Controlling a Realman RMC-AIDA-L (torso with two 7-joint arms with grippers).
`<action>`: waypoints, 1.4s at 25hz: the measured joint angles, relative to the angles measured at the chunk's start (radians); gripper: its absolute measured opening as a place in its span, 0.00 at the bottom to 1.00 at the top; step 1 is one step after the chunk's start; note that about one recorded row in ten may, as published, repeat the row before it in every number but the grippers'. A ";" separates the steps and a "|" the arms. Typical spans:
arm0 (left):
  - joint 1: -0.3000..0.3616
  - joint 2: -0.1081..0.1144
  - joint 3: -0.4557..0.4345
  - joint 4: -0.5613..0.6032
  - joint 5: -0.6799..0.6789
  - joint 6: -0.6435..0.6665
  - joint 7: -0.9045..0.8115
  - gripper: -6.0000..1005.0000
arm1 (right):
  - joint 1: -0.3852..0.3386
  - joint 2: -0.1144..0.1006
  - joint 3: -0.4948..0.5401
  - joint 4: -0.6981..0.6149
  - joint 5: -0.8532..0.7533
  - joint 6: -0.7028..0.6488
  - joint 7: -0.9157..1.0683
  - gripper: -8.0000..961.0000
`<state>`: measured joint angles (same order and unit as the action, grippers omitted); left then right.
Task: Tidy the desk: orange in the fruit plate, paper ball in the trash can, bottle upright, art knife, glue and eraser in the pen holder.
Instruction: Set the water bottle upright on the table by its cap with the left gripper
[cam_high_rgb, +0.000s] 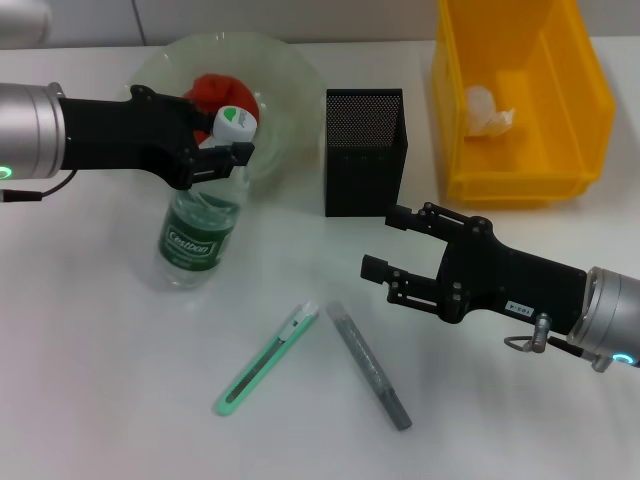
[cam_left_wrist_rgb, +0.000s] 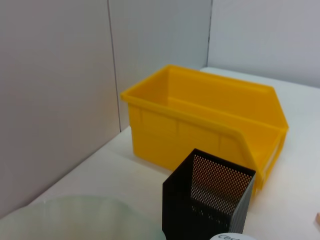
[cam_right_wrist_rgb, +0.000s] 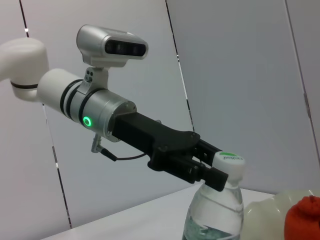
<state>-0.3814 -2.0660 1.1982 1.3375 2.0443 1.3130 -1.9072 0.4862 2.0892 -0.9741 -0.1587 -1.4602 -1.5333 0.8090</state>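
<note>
A clear water bottle (cam_high_rgb: 200, 225) with a green label is held tilted beside the fruit plate (cam_high_rgb: 285, 70). My left gripper (cam_high_rgb: 228, 145) is shut on its neck just under the white cap (cam_high_rgb: 237, 122); the right wrist view shows the grip too (cam_right_wrist_rgb: 214, 170). A red-orange fruit (cam_high_rgb: 212, 90) lies in the plate. A paper ball (cam_high_rgb: 487, 108) lies in the yellow bin (cam_high_rgb: 590, 120). A green art knife (cam_high_rgb: 268, 358) and a grey glue stick (cam_high_rgb: 370, 365) lie on the table. My right gripper (cam_high_rgb: 385, 243) is open and empty, above the table beside the pen holder (cam_high_rgb: 365, 150). The eraser is out of view.
The black mesh pen holder stands between the plate and the bin; it also shows in the left wrist view (cam_left_wrist_rgb: 207, 200) before the yellow bin (cam_left_wrist_rgb: 200, 115). The knife and glue lie close together at the front middle of the white table.
</note>
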 joint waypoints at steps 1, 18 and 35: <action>0.010 0.000 -0.008 0.002 -0.020 0.001 0.008 0.43 | 0.001 0.000 0.000 0.000 0.000 0.001 0.000 0.77; 0.041 -0.001 -0.102 -0.016 -0.072 -0.003 0.052 0.43 | 0.002 0.000 0.000 0.004 0.000 0.012 0.001 0.77; 0.092 0.001 -0.261 -0.104 -0.207 0.000 0.145 0.44 | 0.008 0.002 0.000 0.004 0.002 0.012 0.001 0.77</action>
<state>-0.2895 -2.0646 0.9377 1.2334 1.8369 1.3127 -1.7626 0.4943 2.0908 -0.9741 -0.1548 -1.4581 -1.5215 0.8100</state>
